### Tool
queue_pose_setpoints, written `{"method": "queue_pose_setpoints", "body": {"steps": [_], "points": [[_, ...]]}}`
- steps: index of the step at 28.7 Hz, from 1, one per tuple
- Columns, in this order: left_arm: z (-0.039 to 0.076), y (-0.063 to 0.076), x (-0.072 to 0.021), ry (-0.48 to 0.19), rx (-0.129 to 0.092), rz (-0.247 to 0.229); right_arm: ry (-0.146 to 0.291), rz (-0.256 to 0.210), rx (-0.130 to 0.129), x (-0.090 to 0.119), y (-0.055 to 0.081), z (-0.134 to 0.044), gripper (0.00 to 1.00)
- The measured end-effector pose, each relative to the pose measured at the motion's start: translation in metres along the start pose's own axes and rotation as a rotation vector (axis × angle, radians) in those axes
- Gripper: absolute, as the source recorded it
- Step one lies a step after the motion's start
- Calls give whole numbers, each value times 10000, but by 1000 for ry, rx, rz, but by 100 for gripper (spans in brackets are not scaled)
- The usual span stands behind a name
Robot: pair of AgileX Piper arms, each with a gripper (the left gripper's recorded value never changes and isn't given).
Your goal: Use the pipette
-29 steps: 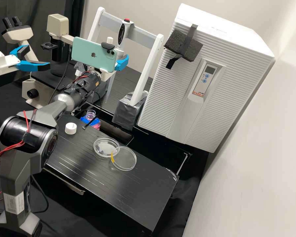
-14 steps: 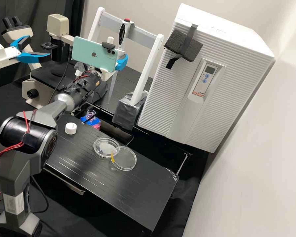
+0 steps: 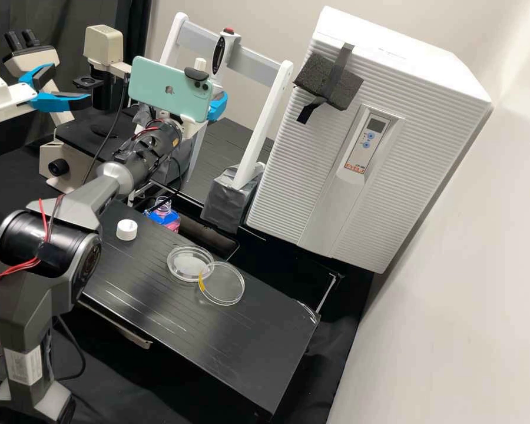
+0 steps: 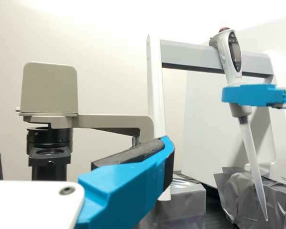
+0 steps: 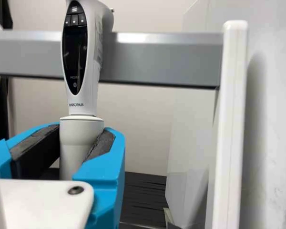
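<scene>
Two dishes (image 3: 206,274) and a cap sit on the tray (image 3: 229,335), a bottle just past its far edge. Beyond them the right gripper (image 5: 81,143) is clamped on the pipette (image 5: 81,62), held roughly upright, tip down, in front of the stand (image 3: 247,59) crossbar. Farther left, by the microscope (image 3: 59,159), the left gripper (image 3: 65,85) hangs with fingers spread wide, gripping nothing.
</scene>
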Motion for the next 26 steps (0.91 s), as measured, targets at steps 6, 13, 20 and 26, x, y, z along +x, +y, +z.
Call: {"method": "queue_pose_setpoints", "body": {"steps": [6,13,20,26], "points": [[71,-25,8,-25,-8,-8,17,41,33,-48,162,-69,0],[178,-64,15,-70,-62,-28,59,120,151,-308,200,-89,0],[285,-217,-15,-110,-79,-84,94,115,150,-576,-114,-74,0],[342,-412,-148,-119,-87,-159,82,120,103,-733,-367,-6,0]]}}
